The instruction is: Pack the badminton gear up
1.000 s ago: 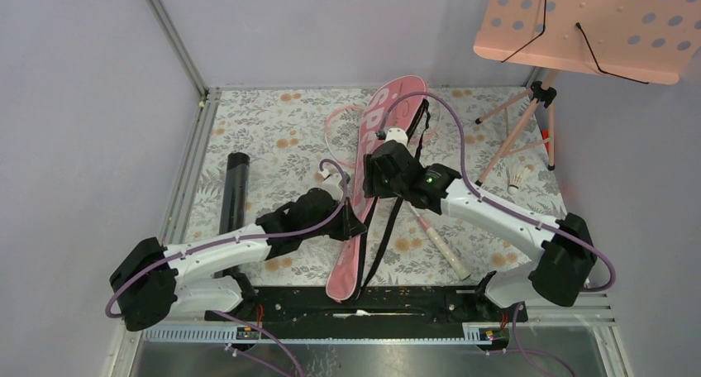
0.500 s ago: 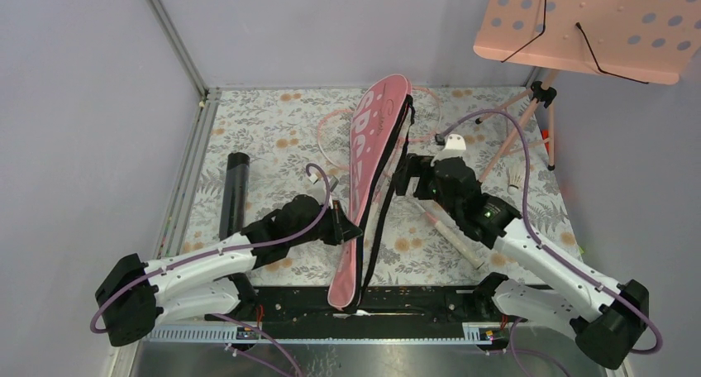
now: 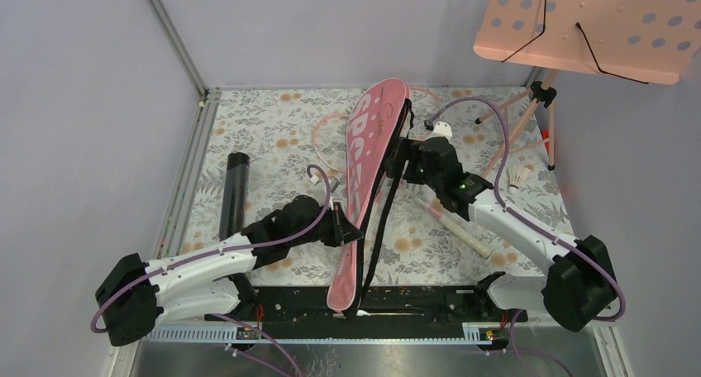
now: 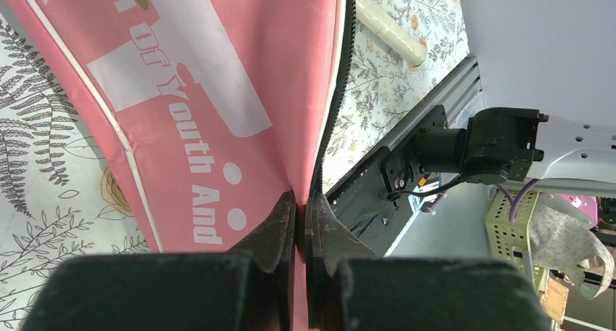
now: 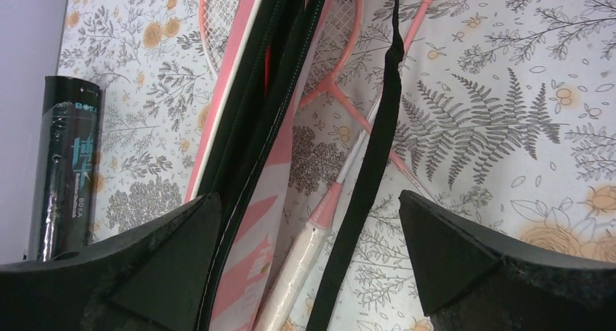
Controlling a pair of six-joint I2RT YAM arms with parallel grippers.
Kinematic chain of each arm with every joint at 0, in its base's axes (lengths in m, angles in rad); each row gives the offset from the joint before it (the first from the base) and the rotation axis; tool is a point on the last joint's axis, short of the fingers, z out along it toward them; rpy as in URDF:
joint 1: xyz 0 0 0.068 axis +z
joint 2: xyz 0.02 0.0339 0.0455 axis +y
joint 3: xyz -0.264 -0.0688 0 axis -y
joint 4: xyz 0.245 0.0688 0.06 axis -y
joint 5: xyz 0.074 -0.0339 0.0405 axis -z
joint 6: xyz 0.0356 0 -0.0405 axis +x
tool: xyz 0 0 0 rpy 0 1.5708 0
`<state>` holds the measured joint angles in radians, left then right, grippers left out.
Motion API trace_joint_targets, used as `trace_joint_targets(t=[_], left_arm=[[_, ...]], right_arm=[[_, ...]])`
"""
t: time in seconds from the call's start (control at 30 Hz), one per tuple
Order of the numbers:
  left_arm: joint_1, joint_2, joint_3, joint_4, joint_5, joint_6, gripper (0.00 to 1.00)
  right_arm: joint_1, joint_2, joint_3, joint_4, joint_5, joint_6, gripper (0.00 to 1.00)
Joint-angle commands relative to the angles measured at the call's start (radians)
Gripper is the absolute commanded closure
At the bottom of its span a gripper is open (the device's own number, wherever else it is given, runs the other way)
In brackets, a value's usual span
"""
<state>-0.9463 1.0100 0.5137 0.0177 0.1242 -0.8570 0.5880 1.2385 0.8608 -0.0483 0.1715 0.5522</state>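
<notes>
The long pink "SPORT" racket bag [image 3: 368, 158] lies slanted on the floral mat, its zip edge open. My left gripper [image 3: 350, 231] is shut on the bag's pink fabric [image 4: 218, 91] near its lower end. My right gripper [image 3: 402, 157] is open and empty just above the bag's open zip edge [image 5: 250, 222] and black strap [image 5: 370, 164]. Two pink-framed rackets lie partly under the bag; their heads [image 5: 334, 33] and a pale handle [image 5: 301, 273] show between my right fingers. A handle [image 3: 453, 226] points to the near right. The black tube [image 3: 234, 187] lies at the left. A white shuttlecock [image 3: 518, 177] lies at the right.
The pink perforated music stand [image 3: 587, 26] hangs over the back right corner, its tripod legs [image 3: 521, 137] close behind my right arm. Grey walls close in the left, back and right. A metal rail [image 3: 186, 178] runs along the mat's left edge.
The bag's top has moved slightly left, still partly over the rackets. My right gripper left the bag's middle, swung out to the right, then came back to the bag's upper zip edge. My left gripper kept its hold.
</notes>
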Motion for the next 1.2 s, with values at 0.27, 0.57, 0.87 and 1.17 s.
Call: trace_joint_targets(t=[0.27, 0.57, 0.87, 1.17], left_arm=[[-0.001, 0.001, 0.01, 0.118, 0.042, -0.007, 1.0], [-0.002, 0.015, 0.016, 0.13, 0.053, 0.001, 1.0], [-0.001, 0.008, 0.081, 0.0, -0.081, 0.048, 0.58], [0.0, 0.134, 0.281, -0.164, -0.277, 0.145, 0.01]], right_arm=[[-0.011, 0.136, 0.046, 0.155, -0.084, 0.068, 0.0], [-0.011, 0.23, 0.023, 0.323, -0.327, 0.143, 0.53], [0.001, 0.156, 0.058, 0.196, -0.349, 0.064, 1.0], [0.077, 0.071, 0.107, 0.023, -0.242, 0.021, 1.0]])
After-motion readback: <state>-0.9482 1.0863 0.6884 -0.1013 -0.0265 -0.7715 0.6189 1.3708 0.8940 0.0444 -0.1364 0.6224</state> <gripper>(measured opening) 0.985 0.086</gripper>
